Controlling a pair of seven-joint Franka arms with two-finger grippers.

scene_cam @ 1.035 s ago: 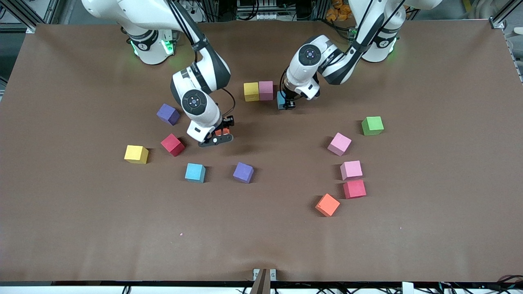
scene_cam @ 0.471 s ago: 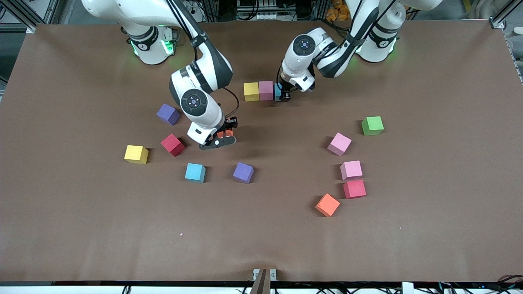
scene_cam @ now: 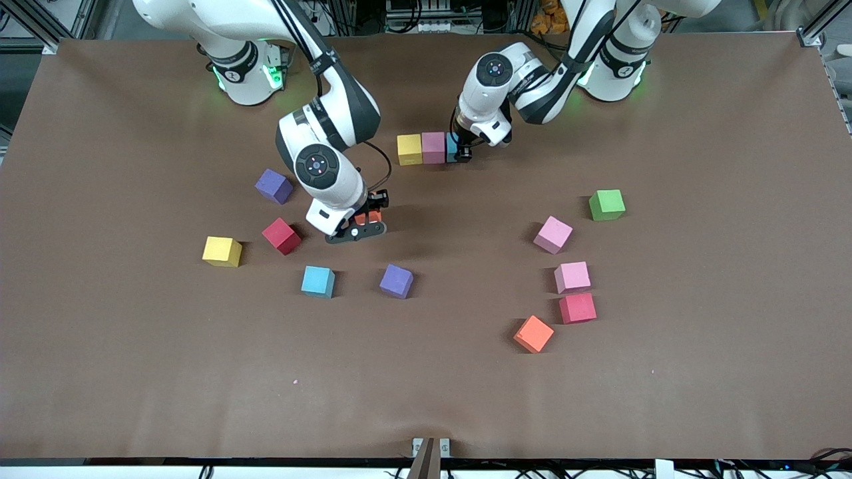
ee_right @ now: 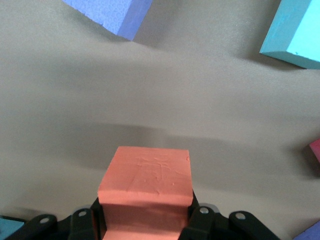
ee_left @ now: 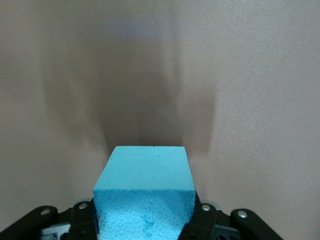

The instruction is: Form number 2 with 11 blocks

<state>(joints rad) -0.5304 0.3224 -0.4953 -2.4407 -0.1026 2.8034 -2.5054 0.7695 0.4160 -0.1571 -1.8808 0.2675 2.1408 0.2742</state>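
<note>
Left gripper (scene_cam: 464, 156) clamps blue block (scene_cam: 452, 148), seemingly touching pink block (scene_cam: 433, 147); right gripper (scene_cam: 365, 225) grips orange block (scene_cam: 367, 217).

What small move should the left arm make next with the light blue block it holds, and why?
Probably open the left gripper and lift away. Its light blue block already sits low beside the pink block, which adjoins the yellow block, so the row looks extended. Contact with the table cannot be confirmed. The right gripper holds an orange block above the table.

No legible text, labels or numbers on anything here, as far as visible.
</note>
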